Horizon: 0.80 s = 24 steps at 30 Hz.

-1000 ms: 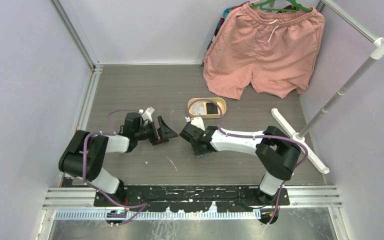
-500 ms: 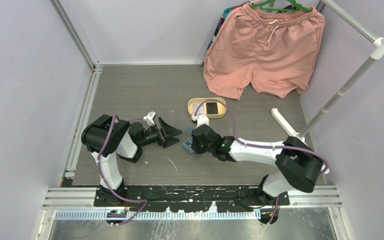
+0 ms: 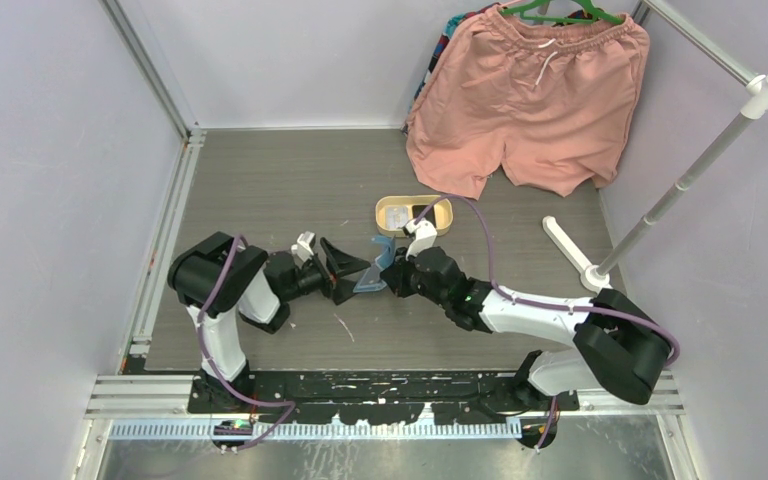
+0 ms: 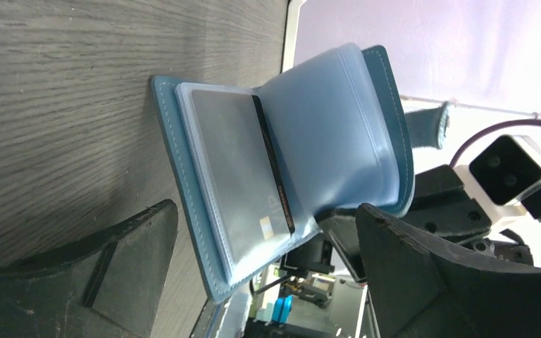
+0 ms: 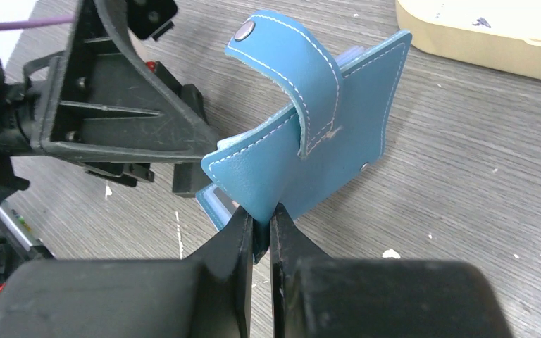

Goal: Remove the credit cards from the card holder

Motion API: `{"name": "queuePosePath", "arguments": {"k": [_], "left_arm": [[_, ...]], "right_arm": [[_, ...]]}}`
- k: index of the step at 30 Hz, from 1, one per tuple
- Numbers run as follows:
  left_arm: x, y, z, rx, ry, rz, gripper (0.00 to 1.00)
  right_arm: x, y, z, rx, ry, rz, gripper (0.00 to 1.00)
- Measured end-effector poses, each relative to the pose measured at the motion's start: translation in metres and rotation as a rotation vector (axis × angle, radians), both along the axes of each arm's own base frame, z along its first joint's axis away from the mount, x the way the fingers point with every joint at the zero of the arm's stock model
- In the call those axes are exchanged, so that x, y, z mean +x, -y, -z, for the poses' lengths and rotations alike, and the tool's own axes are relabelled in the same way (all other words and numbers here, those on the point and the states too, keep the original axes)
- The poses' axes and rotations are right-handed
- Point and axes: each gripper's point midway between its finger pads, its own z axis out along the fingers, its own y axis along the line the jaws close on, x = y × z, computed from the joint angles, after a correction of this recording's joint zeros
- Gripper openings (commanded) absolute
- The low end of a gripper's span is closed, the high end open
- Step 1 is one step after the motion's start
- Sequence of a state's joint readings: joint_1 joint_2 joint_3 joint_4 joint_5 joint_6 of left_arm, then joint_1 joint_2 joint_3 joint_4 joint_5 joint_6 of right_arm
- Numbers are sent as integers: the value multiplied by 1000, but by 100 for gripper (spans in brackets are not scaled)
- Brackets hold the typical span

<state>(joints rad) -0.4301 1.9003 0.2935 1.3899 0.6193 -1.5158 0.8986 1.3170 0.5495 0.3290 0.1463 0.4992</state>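
The teal-blue card holder (image 3: 372,270) stands on edge, folded open, with its snap tab (image 5: 303,63) curling over the top. My right gripper (image 5: 259,225) is shut on the lower corner of its cover. My left gripper (image 3: 345,270) faces it from the left, open, with the holder's pale blue sleeves (image 4: 338,120) just ahead of the fingers (image 4: 134,246). Inside the sleeves I see credit cards: a grey one with a small chip (image 4: 232,176) and the thin edge of a dark one (image 4: 273,165). Neither left finger touches the holder.
A tan oval tray (image 3: 381,208) lies just behind the grippers with a dark flat card (image 3: 428,211) in it. Pink shorts (image 3: 525,100) hang at the back right. A white rack's foot (image 3: 600,275) and pole (image 3: 700,165) stand on the right.
My right gripper has lifted the card holder and carried it left, toward the left gripper. The left arm swung right, so its open fingers now face the holder's inside.
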Motion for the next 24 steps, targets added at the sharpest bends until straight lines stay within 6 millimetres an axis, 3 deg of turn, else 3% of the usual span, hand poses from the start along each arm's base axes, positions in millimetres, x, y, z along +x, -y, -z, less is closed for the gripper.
{"name": "queuePosePath", "arguments": {"k": [6, 8, 11, 13, 14, 15, 16, 24], "left_arm": [[2, 5, -2, -26, -54, -35, 77], [3, 5, -2, -30, -67, -47, 60], [6, 4, -1, -37, -88, -71, 48], [7, 4, 0, -38, -99, -81, 35], [7, 4, 1, -39, -107, -83, 25], [8, 4, 2, -39, -112, -86, 9], [8, 5, 3, -36, -112, -87, 1], [15, 10, -3, -45, -88, -84, 0]], "right_arm": [[2, -4, -7, 35, 11, -19, 1], [2, -4, -7, 42, 13, -19, 1], [3, -1, -4, 49, 11, -15, 1], [3, 1, -2, 50, 6, -13, 1], [4, 2, -1, 51, 4, -11, 1], [4, 2, -1, 54, 4, -12, 1], [4, 2, -1, 57, 5, -12, 1], [8, 7, -1, 89, 15, 11, 2]]}}
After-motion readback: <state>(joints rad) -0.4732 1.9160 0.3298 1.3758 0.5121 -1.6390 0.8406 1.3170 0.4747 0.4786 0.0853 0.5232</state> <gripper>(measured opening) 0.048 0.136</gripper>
